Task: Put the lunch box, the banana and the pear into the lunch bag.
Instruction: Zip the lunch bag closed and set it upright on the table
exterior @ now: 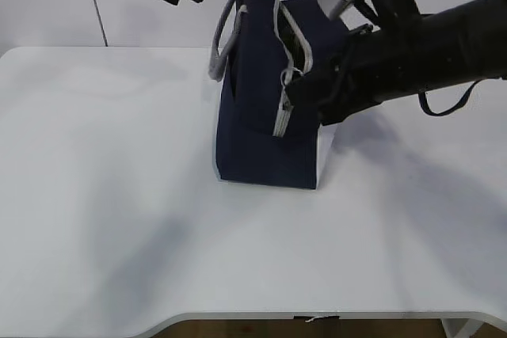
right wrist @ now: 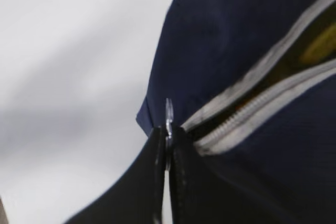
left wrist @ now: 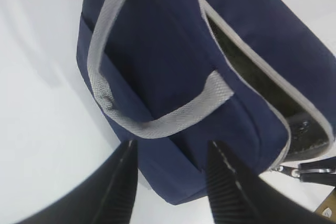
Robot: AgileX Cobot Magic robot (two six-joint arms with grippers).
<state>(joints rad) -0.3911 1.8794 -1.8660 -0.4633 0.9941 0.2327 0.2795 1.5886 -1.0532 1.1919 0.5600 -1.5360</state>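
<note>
Navy fabric fills my views: one lunch bag (exterior: pixel 265 116) stands upright at the middle of the white worktop (exterior: pixel 103 219), toward its far edge, with two grey strap handles (left wrist: pixel 113 51) and a grey zipper (right wrist: pixel 247 116) that is partly open along the top.

My right gripper (right wrist: pixel 167 145) is pressed together on the zipper's ring pull (right wrist: pixel 168 116) at the bag's near end. My left gripper (left wrist: pixel 170 182) hangs spread and empty near the far left, above the bag and touching nothing.

I see no lunch box, banana or pear on the worktop. Through the zipper gap, the right wrist view shows a blurred patch of yellow (right wrist: pixel 320 48), but I cannot tell whether it is banana or pear. The lunch box is hidden if it is inside.

I judge the loading to be probably finished, with work now at the zipper, though the bag's contents cannot be counted from here. Count: one bag, two handles, one ring pull, two grippers.
</note>
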